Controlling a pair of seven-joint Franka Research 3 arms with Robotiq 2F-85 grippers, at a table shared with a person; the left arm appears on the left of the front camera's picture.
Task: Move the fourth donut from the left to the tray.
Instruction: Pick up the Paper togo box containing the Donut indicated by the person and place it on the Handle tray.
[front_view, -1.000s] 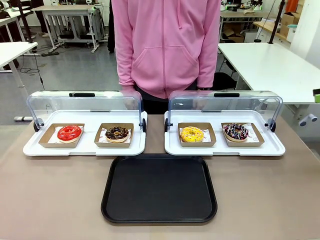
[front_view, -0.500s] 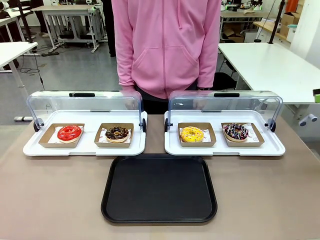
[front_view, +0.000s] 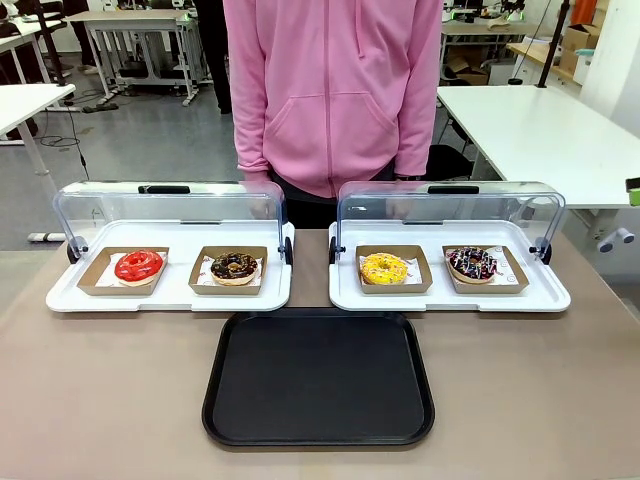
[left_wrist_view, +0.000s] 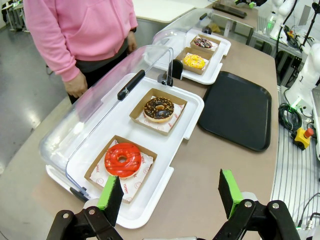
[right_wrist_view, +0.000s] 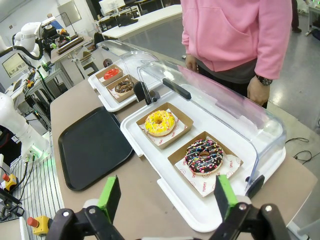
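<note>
The fourth donut (front_view: 472, 264), chocolate-glazed with pink and white sprinkles, sits in a brown cardboard holder at the right end of the right white tray; in the right wrist view the donut (right_wrist_view: 204, 156) lies just beyond my fingers. The black tray (front_view: 319, 376) lies in the middle of the table, in front of both white trays, with nothing on it. My right gripper (right_wrist_view: 167, 196) hangs open above the table's right end. My left gripper (left_wrist_view: 170, 192) hangs open above the left end, near the red donut (left_wrist_view: 122, 159). The fourth donut (left_wrist_view: 203, 42) is far off in that view.
Two white trays (front_view: 170, 297) (front_view: 450, 298) have their clear domed lids swung up and back. They also hold a red donut (front_view: 138, 266), a chocolate donut with tan sprinkles (front_view: 234, 266) and a yellow donut (front_view: 384, 268). A person in a pink hoodie (front_view: 330, 90) stands at the far side.
</note>
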